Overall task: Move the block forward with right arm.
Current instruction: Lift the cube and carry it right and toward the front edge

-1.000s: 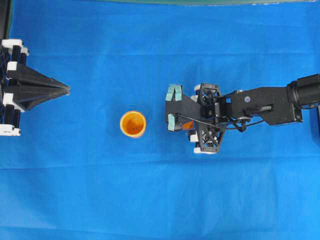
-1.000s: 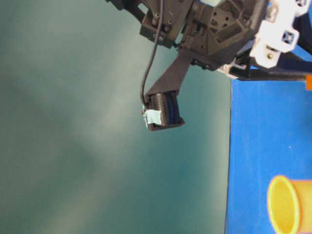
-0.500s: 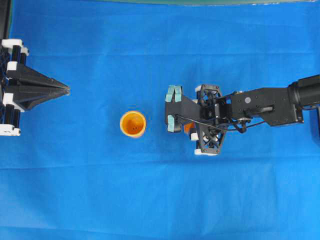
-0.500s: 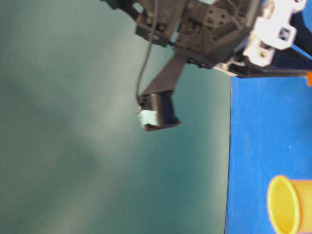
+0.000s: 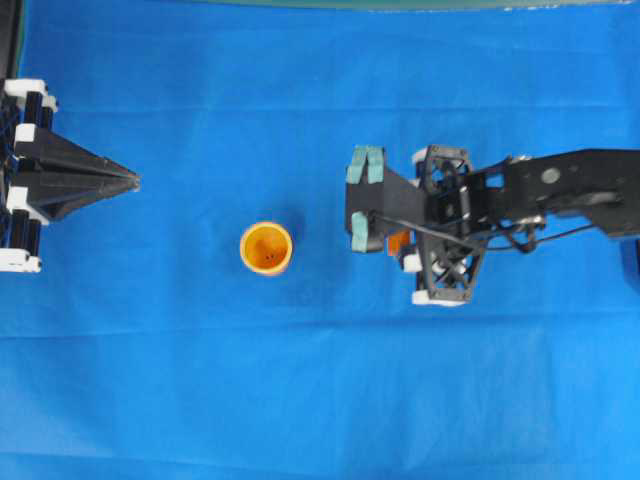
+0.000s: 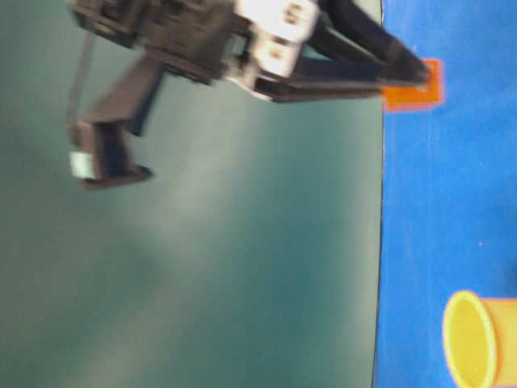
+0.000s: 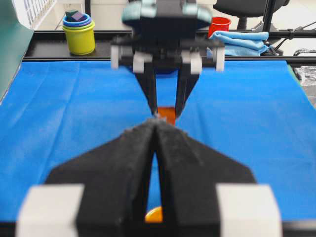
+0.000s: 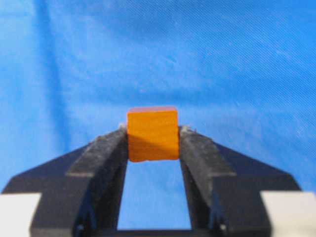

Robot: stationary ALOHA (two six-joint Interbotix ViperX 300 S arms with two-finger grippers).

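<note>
Far left of the overhead view: left gripper (image 5: 132, 180), a black pointed wedge with white fittings, partly cut off by the frame edge, tips drawn together to a point with nothing between them. Same seen in the left wrist view (image 7: 157, 123), matte, grainy black fingers meeting along a thin seam.

Left of centre: round orange-yellow cup (image 5: 266, 248), upright, mouth toward the camera, smooth plastic, inside bare apart from small dark specks on its bottom. Cut off at the right edge in the table-level view (image 6: 477, 339); only a sliver showing under the fingers in the left wrist view (image 7: 153, 215).

Right of centre: right gripper (image 5: 396, 242), open black lattice frame with white fittings and teal padded pieces, clamped on the block (image 5: 398, 243). Block mostly hidden under the frame from overhead, just an orange corner showing. Clear in the right wrist view: small orange cube (image 8: 152, 133), smooth flat faces, pinched at both sides between rough black fingers (image 8: 200, 153). Table-level view motion-blurred; block (image 6: 414, 85) at the upper right against the blue cloth (image 6: 452, 210), whether lifted or touching hard to tell.

Upper left of the left wrist view: stacked cups (image 7: 79, 32), yellow-green outside, dark cube sitting in the top one. Upper right: red cup (image 7: 219, 24), contents not visible.
</note>
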